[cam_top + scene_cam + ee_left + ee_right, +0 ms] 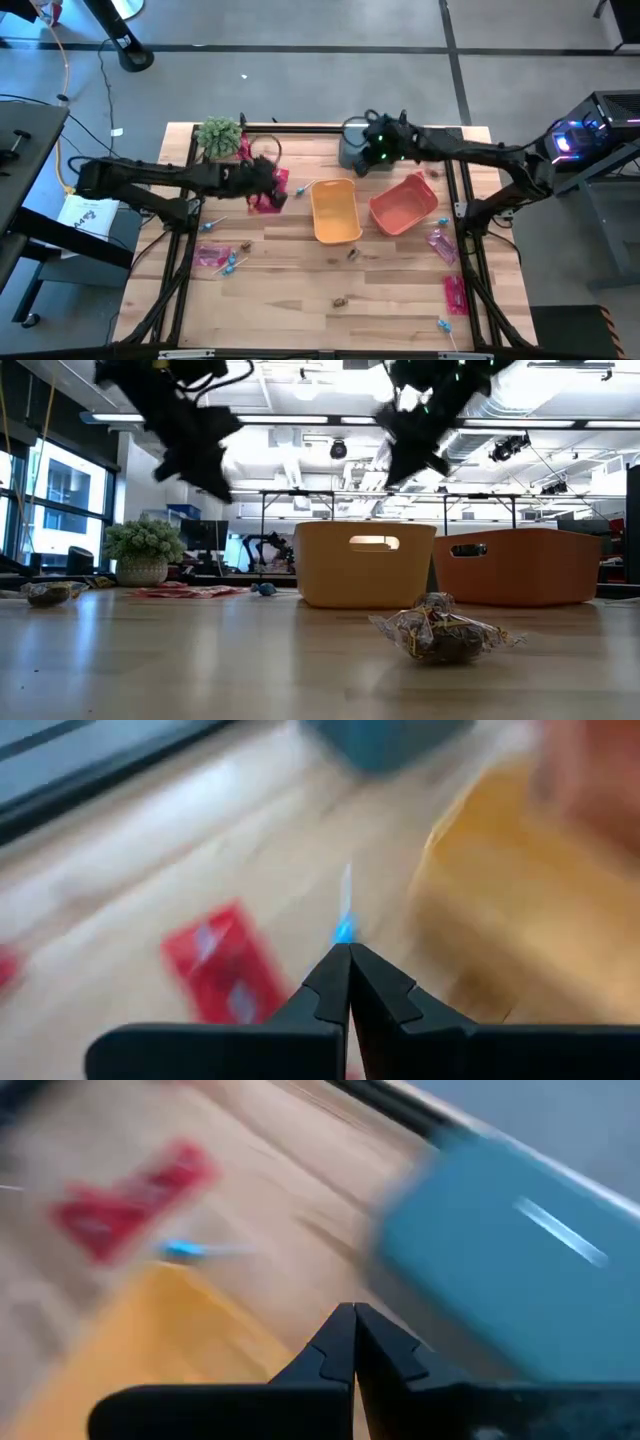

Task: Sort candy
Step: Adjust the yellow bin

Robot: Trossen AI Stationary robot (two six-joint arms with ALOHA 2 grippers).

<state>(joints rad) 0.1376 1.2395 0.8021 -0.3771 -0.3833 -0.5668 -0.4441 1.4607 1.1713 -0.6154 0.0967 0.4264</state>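
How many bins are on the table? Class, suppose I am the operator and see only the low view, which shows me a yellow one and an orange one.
Observer: Three. The high view shows a grey-blue bin behind the yellow bin, at the far edge.
Operator: Where is the right gripper?
Observer: Close by that grey-blue bin. Its wrist view shows the right gripper shut and empty.
Operator: And the left?
Observer: The left gripper is shut too, above pink-red packets to the left of the yellow bin.
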